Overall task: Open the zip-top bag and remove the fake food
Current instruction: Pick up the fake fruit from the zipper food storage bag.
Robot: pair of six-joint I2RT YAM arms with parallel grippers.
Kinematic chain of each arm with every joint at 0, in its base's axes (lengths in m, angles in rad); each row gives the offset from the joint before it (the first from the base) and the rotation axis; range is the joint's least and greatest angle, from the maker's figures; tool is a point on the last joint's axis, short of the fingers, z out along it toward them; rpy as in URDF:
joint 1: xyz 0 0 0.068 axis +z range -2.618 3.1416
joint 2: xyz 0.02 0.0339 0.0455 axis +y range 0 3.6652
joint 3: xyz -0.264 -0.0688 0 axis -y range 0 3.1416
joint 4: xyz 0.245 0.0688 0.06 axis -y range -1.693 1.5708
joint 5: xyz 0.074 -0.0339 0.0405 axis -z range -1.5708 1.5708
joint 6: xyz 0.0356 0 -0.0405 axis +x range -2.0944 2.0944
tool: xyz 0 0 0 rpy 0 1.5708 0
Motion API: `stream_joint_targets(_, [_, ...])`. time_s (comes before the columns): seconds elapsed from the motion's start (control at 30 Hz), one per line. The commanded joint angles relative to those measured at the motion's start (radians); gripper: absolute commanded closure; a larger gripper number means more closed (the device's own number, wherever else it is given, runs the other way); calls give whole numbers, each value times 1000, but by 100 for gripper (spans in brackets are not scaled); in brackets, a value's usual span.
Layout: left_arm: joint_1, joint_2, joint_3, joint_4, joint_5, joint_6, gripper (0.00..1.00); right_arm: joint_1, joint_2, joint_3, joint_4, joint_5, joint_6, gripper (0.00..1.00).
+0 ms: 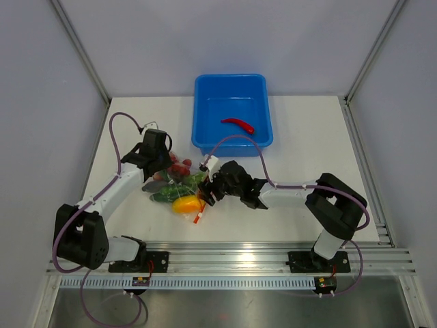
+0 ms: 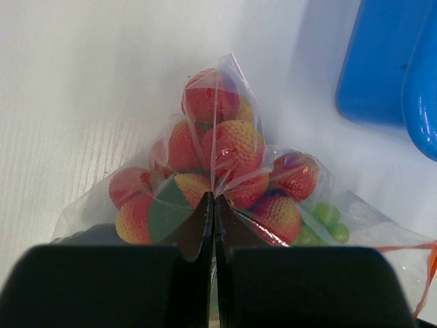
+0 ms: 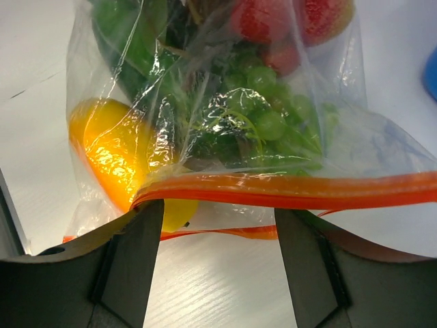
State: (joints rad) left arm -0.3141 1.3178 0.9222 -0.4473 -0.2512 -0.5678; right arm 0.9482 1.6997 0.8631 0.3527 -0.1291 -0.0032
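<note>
Two arms: both reach inward from the near edge and meet at the clear crinkly plastic zip-top bag (image 1: 179, 183), which lies on the white table (image 1: 307, 150) between them.
Left arm: elbow folded near its base, forearm stretched far and to the right, wrist tipped down at the bag's far-left end.
Left gripper (image 2: 215, 203): clenched, fingers pressed together on a pinched fold of the bag's film, just over the cluster of small red-and-yellow balls (image 2: 222, 147).
Right arm: forearm low over the table, pointing left at the bag's mouth.
Right gripper (image 3: 220, 208): spread wide, grasping nothing; the orange-red zip strip (image 3: 287, 191) runs across at the fingertips, with a second orange line below it and apart from it.
Bag contents: orange-yellow plastic pepper (image 3: 109, 157), green plastic vegetables (image 3: 266, 123) and the ball cluster.
Blue plastic tub (image 1: 229, 102): just far of the bag, holding a red plastic chili (image 1: 237, 125).
</note>
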Motion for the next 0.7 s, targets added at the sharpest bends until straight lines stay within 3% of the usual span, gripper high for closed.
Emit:
stream_joint_targets(0.0, [3, 14, 7, 27, -14, 9, 100, 15, 6, 27, 46, -72, -53, 27])
stream_joint_targets(0.4, [3, 32, 17, 22, -2, 9, 100, 81, 58, 83, -18, -126, -138, 27])
stream_joint_targets(0.67, [3, 31, 20, 7, 24, 8, 98, 115, 87, 114, -50, -67, -167, 26])
